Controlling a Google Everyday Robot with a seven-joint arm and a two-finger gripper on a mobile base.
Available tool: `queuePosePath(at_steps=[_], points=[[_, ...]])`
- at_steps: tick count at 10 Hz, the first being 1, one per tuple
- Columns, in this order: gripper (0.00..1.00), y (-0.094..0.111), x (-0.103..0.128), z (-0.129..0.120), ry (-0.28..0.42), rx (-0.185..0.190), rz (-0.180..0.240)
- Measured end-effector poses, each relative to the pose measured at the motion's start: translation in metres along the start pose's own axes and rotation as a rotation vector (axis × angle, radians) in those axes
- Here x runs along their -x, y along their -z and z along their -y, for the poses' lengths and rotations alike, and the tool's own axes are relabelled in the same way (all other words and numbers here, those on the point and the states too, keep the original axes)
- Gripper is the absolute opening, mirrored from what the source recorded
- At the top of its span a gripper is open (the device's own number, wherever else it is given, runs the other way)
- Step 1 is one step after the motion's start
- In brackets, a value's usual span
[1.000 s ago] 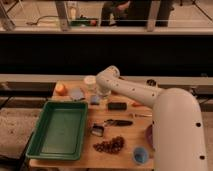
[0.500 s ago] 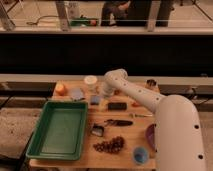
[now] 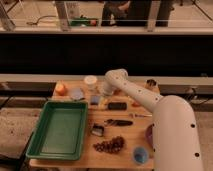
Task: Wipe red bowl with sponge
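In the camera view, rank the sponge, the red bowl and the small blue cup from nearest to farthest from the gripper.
The gripper hangs over the far middle of the table.
1. sponge, right beside it, just toward the picture's left.
2. red bowl, at the right edge.
3. blue cup, at the near edge, picture right.

The gripper (image 3: 104,93) hangs low over the far middle of the table (image 3: 75,161). A white cup (image 3: 90,81) stands close behind it to the view's left, and the sponge (image 3: 95,100) lies just in front of it. Further left, the grey-blue piece (image 3: 77,94) and the round orange object crowd the far edge. To its right, the black block (image 3: 117,106) and the robot's own arm (image 3: 137,96) block passage. Nearer the camera, bare wood lies between the green tray (image 3: 57,127) and a dark tool (image 3: 118,122).
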Motion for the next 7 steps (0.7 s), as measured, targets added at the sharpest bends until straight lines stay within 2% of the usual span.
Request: queuePosePath(at_steps=[4, 6, 7], points=[[0.79, -0.004, -0.011, 0.001, 0.000, -0.005, -0.016], [0.72, 0.000, -0.020, 0.001, -0.003, -0.017, -0.023], [0.64, 0.002, -0.023, 0.001, -0.001, -0.022, -0.025]])
